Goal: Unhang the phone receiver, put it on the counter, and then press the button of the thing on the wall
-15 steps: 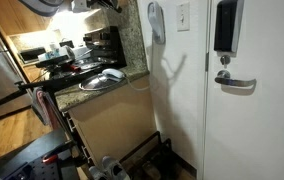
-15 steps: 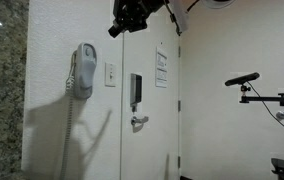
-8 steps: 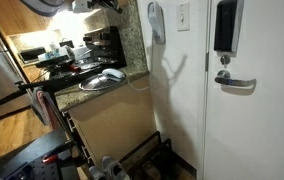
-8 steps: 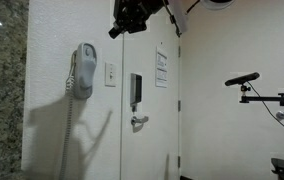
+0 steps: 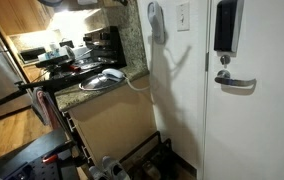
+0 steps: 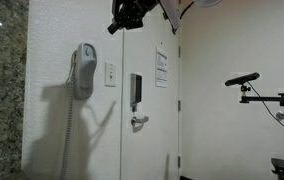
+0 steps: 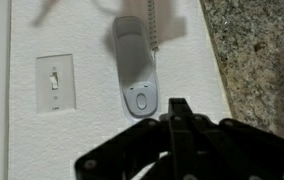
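Observation:
A grey phone base [image 5: 156, 22] hangs empty on the white wall beside the granite-backed counter [image 5: 102, 90]; it also shows in an exterior view [image 6: 83, 70] with its cord hanging below. In the wrist view the empty phone base lies just ahead of my gripper [image 7: 178, 103], whose fingers are together and hold nothing. In an exterior view my gripper [image 6: 115, 27] hangs high up, above and to the right of the phone, apart from it. A white light switch [image 7: 55, 82] sits on the wall next to the phone [image 6: 110, 74].
A white door with a black keypad lock [image 5: 225, 27] and a lever handle [image 5: 237, 83] stands beside the switch. The counter holds a silver bowl [image 5: 104, 78] and dark appliances [image 5: 102, 45]. A camera stand [image 6: 247, 80] is at the far right.
My gripper has moved slightly upward. The phone has not moved.

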{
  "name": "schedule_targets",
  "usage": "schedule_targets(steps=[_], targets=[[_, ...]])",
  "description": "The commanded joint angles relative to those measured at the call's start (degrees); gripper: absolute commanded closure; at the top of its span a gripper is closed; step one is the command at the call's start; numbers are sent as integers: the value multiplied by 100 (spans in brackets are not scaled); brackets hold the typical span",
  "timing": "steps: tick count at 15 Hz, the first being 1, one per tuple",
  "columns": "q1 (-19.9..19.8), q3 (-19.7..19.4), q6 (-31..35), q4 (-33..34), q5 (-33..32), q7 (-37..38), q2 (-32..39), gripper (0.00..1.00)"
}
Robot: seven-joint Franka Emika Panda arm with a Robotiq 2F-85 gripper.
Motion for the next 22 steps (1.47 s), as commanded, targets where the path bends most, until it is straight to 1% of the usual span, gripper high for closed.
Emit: schedule_targets(steps=[1, 3, 4, 11, 18, 22], targets=[[-295, 202, -432, 504, -138, 0, 256, 100], [-437, 341, -523, 676, -188, 17, 382, 100], [-252, 172, -288, 377, -47, 0, 181, 100], [-272, 197, -300, 389, -49, 0, 219, 100], [-625, 577, -534, 663, -239, -21, 370, 100], [-1024, 907, -929, 932, -502, -11, 421, 100]])
